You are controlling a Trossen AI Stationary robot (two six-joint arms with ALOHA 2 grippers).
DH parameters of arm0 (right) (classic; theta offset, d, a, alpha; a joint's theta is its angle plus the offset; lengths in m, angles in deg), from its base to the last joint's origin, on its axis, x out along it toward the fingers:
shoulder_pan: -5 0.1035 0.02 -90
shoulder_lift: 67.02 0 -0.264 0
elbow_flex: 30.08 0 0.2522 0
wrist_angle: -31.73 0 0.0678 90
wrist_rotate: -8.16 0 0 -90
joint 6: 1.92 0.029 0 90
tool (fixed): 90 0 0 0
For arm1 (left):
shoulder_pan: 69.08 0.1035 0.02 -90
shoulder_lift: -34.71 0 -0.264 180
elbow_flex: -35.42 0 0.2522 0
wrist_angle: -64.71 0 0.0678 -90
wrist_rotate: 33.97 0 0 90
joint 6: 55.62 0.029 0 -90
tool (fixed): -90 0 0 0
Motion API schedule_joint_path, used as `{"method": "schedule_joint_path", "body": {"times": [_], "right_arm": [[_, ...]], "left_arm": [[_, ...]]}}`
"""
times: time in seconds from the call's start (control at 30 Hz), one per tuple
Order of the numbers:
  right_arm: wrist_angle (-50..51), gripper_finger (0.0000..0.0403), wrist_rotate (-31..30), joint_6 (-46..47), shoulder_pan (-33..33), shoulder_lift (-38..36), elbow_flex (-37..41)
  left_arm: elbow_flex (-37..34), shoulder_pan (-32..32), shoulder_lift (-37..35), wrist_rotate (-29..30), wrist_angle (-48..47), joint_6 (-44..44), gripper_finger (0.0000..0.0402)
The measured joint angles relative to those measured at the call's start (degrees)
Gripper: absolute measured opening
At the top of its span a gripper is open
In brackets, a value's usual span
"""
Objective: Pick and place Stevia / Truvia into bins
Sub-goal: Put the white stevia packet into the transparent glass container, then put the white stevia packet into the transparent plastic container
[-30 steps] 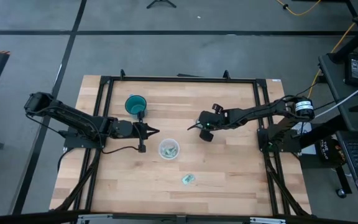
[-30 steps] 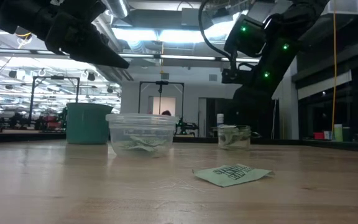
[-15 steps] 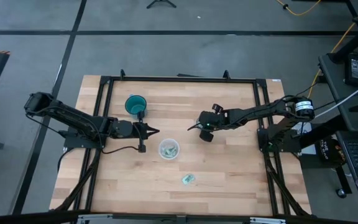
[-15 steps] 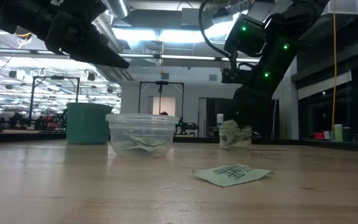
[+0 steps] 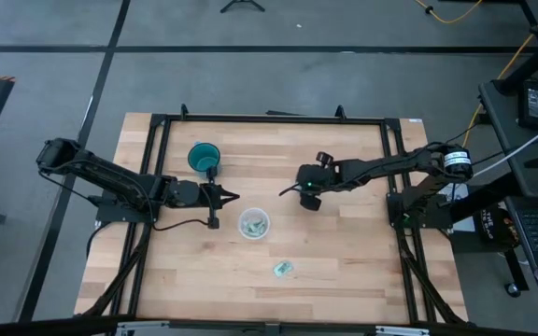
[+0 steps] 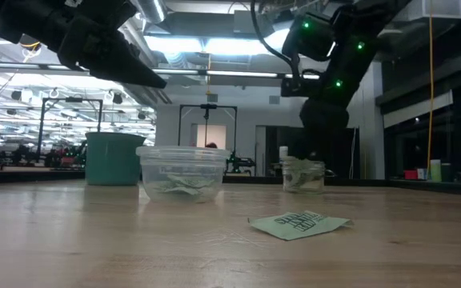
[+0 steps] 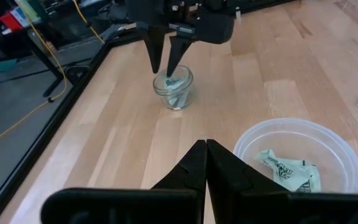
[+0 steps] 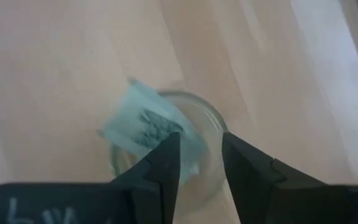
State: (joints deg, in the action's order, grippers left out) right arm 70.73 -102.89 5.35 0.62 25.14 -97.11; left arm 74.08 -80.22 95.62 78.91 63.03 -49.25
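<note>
The clear glass cup (image 7: pixel 174 91) stands right of the table's middle with a pale green packet (image 8: pixel 146 127) in it, one corner above the rim. My right gripper (image 8: pixel 201 158) is open, pointing down just above that cup, and touches nothing. The wider translucent cup (image 5: pixel 254 224) holds crumpled packets (image 7: pixel 288 171). Another packet (image 5: pixel 283 270) lies flat on the wood near the near edge. The teal cup (image 5: pixel 204 157) stands toward the far left. My left gripper (image 7: pixel 204 149) is shut and hovers between the teal cup and the translucent cup.
A black frame (image 5: pixel 157 126) runs around the wooden table top. Bare wood lies between the cups and toward the near edge around the lone packet. The room shows behind the table in the low view.
My right gripper has risen a little above the glass cup and shifted slightly toward the table's left. The packet in the glass now stands up above the rim.
</note>
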Motion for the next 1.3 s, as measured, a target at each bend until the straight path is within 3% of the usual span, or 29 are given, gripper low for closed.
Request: {"method": "schedule_joint_path", "body": {"times": [0.13,0.6,0.9,1.03,1.2,1.3], "right_arm": [[3.4,0.0123,-1.9,1.5,0.0,0.0,-0.7],[0.6,0.0123,-1.8,-0.4,0.0,-1.1,-1.0],[0.6,0.0120,-1.3,-3.5,2.1,-6.5,-3.2],[-0.1,0.0090,-1.3,-3.3,4.2,-10.1,-1.8],[-6.1,0.0014,-1.3,-3.0,8.2,-13.6,2.6],[-10.4,0.0011,-1.4,-2.8,10.8,-14.4,5.0]], "left_arm": [[0.0,0.0,0.0,0.0,-0.2,0.0,0.0004],[0.0,0.0,0.0,0.0,-0.3,0.0,0.0004],[0.0,0.0,0.0,0.1,-0.3,2.4,0.0004],[0.0,0.0,0.0,0.1,-0.3,2.4,0.0004],[0.0,0.0,0.0,0.0,-0.3,2.4,0.0004],[0.0,0.0,0.0,0.0,-0.2,2.4,0.0004]]}}
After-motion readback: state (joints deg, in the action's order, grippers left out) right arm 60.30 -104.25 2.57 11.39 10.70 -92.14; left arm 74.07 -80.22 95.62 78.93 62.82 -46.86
